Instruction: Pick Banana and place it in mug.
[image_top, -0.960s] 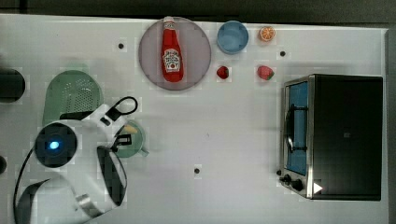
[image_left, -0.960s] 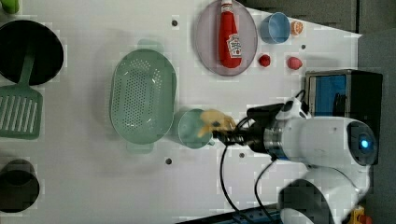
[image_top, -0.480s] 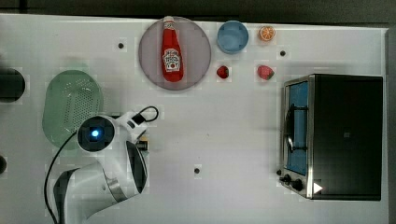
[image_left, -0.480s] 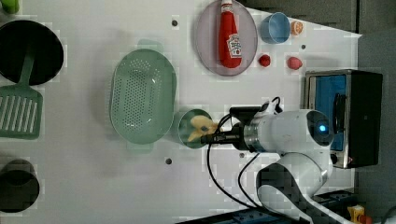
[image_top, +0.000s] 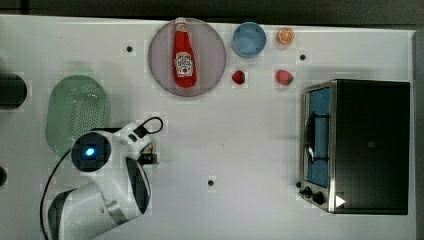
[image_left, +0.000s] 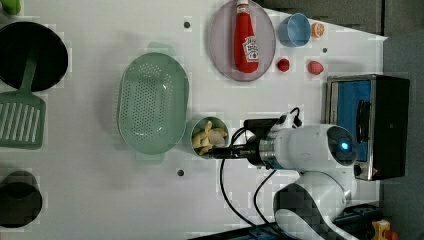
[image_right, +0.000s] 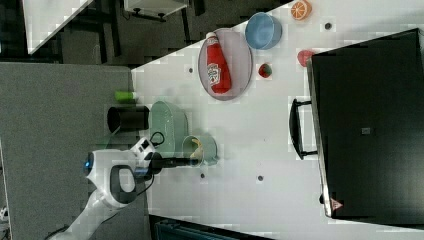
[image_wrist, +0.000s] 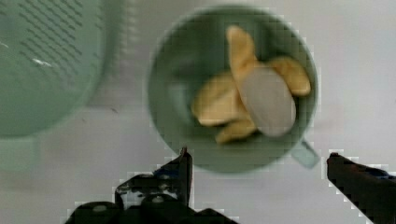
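Note:
The pale-yellow banana lies inside the teal-green mug, free of the fingers. My gripper is open, its two black fingertips standing apart just outside the mug's rim. In the left view the banana fills the mug, and the gripper sits at the mug's lower edge. In the right view the gripper reaches the mug from the right view's left. In the top view the arm covers the mug.
The green perforated basket stands right beside the mug. A ketchup bottle lies on a grey plate. A blue cup, two strawberries, an orange slice and a toaster oven are farther off.
One second ago the gripper held the banana over the mug. It has let go; the banana now lies in the mug, and the open gripper has shifted to the mug's edge.

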